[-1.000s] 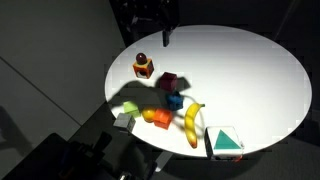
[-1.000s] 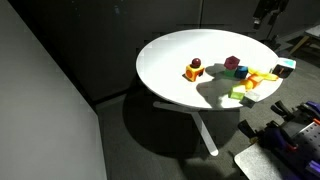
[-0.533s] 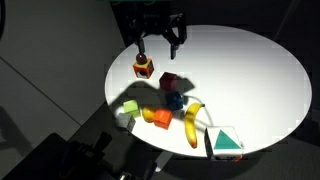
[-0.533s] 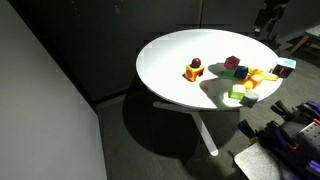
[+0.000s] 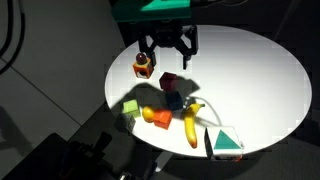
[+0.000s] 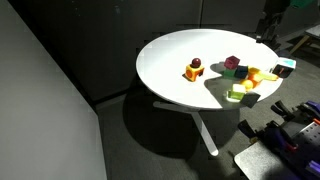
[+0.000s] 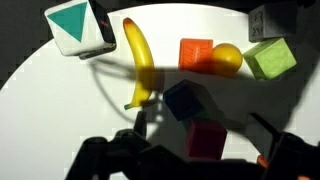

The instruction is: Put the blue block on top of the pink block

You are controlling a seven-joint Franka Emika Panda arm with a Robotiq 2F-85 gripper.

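Note:
The blue block point(image 5: 175, 100) point(image 7: 187, 100) sits on the round white table, touching the pink block point(image 5: 168, 83) point(image 7: 207, 140). Both also show in an exterior view, the blue block point(image 6: 241, 72) beside the pink block point(image 6: 232, 63). My gripper point(image 5: 168, 52) point(image 7: 200, 135) is open and empty. It hangs above the table, just behind the pink block. In the wrist view the pink block lies between my two fingers and the blue block lies just beyond it. In an exterior view point(image 6: 268, 18) the gripper is dark and partly cut off.
A banana point(image 5: 192, 122), an orange block point(image 5: 160, 118), a green block point(image 5: 130, 107) and a teal-and-white triangle piece point(image 5: 225, 141) lie near the front edge. A red-and-yellow toy point(image 5: 144, 66) stands left of the gripper. The table's right half point(image 5: 260, 80) is bare.
My gripper has moved from the table's back edge forward and down toward the pink and blue blocks, fingers spread. The objects have not moved.

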